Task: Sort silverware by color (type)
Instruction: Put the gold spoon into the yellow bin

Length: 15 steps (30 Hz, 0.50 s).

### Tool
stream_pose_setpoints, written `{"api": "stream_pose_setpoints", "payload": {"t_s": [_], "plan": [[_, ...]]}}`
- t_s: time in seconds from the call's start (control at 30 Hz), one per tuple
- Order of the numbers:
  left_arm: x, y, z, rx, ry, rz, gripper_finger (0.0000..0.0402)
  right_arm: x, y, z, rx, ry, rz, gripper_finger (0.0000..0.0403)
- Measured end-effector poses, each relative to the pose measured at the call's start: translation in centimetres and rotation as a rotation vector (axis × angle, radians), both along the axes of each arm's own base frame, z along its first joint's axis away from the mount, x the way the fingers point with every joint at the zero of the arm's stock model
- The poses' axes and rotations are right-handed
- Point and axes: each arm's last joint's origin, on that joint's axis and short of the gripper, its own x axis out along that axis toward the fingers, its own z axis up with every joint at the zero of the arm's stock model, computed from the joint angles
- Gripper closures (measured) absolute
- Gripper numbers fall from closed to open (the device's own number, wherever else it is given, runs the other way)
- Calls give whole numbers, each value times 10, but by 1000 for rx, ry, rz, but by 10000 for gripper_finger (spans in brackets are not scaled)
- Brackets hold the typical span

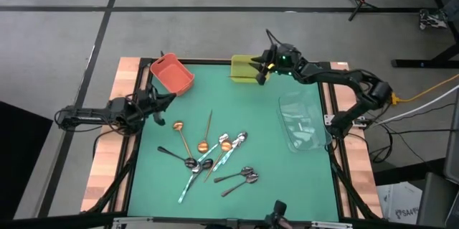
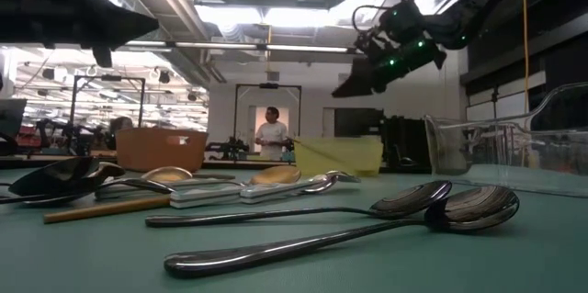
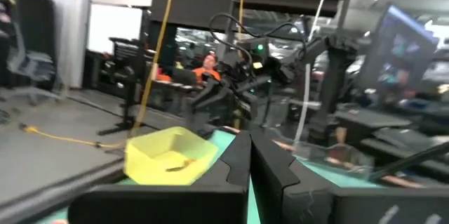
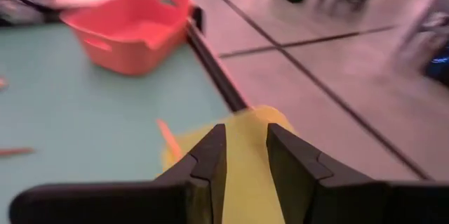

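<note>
The silverware lies scattered on the green mat: gold spoons, dark spoons and shiny silver ones. My right gripper hangs open above the yellow bin at the far edge, with nothing between its fingers. A thin gold piece lies inside that bin. My left gripper is shut and empty, held level off the table's left side near the red bin.
A clear plastic bin stands at the right side of the mat. The red bin sits at the far left corner. Bare mat lies between the bins and the spoons. A person stands far back in the room.
</note>
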Motion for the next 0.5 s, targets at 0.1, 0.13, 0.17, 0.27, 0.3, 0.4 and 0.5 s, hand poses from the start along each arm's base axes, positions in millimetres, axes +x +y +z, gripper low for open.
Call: {"api": "stream_pose_setpoints", "payload": {"t_s": [0.1,0.13,0.17,0.27,0.3,0.4,0.5], "plan": [[1,0,0,-83,-34,-20,401,0,4,4,58,-45,82,306],[1,0,-1,-109,-42,-30,401,0,5,5,73,-55,115,306],[2,0,0,-131,-47,-37,401,1,7,5,85,-63,148,306],[3,0,5,-182,-63,-57,401,6,14,5,100,-67,207,306],[4,0,7,-192,-66,-62,401,9,18,5,99,-67,220,306],[5,-1,17,-203,-66,-71,401,16,30,5,93,-63,267,306],[8,-1,27,-203,-52,-70,401,23,41,5,91,-62,308,306]]}}
